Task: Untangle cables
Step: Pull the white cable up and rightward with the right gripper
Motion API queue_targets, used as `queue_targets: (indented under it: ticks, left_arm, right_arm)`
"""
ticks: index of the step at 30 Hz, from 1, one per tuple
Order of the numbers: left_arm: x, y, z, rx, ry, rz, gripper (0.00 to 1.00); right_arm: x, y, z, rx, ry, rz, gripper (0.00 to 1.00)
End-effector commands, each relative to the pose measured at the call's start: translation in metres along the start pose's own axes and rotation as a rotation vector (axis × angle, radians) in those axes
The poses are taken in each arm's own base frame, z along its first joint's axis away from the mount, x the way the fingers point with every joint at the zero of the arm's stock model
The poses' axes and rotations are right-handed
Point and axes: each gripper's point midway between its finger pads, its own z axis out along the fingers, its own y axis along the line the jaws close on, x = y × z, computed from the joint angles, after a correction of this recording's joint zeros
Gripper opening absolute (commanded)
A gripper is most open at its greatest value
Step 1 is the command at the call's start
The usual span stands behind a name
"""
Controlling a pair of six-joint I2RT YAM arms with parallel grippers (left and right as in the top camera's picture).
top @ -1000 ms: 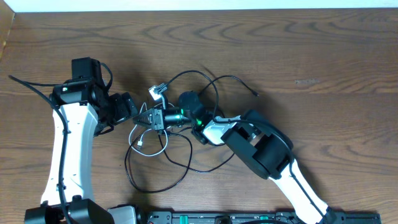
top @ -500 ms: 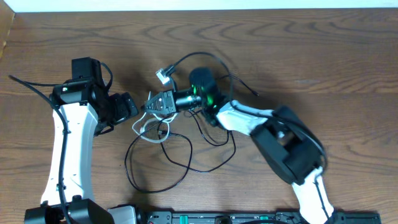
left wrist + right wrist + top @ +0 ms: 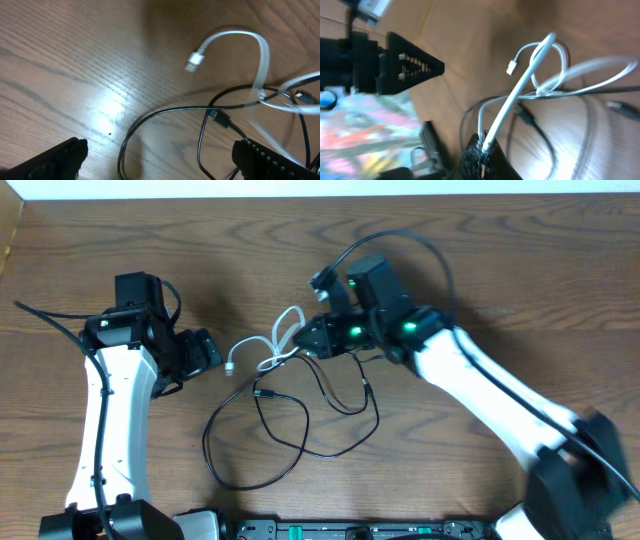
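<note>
Overhead: right claw (image 3: 308, 344) clenched on white cable (image 3: 283, 338); left claw (image 3: 210, 352) released, near its plug (image 3: 231, 368).

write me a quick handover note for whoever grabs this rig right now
Left gripper: open, empty, beside the white cable's plug end.
Right gripper: shut on the white cable.
Cables: the white cable loops mid-table and crosses the black cables, which lie in overlapping loops.
Done: white cable gripped; nothing fully separated yet.
Left: draw the white cable clear, then likely part the black ones.
</note>
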Motion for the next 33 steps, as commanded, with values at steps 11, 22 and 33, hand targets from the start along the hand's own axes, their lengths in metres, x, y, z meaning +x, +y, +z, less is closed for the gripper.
queue_targets:
  ticks: [11, 22, 33]
  left_arm:
    - [-0.004, 0.002, -0.006, -0.003, -0.024, -0.009, 0.98]
    - [-0.004, 0.002, -0.006, -0.003, -0.024, -0.009, 0.98]
    - [-0.004, 0.002, -0.006, -0.003, -0.024, -0.009, 0.98]
  right_arm:
    - [-0.006, -0.059, -0.173, 0.861, -0.348, 0.004, 0.01]
    - [0.051, -0.128, -0.310, 1.551, -0.512, 0.347, 0.01]
    - [0.118, -0.178, -0.376, 1.732, -0.764, 0.903, 0.02]
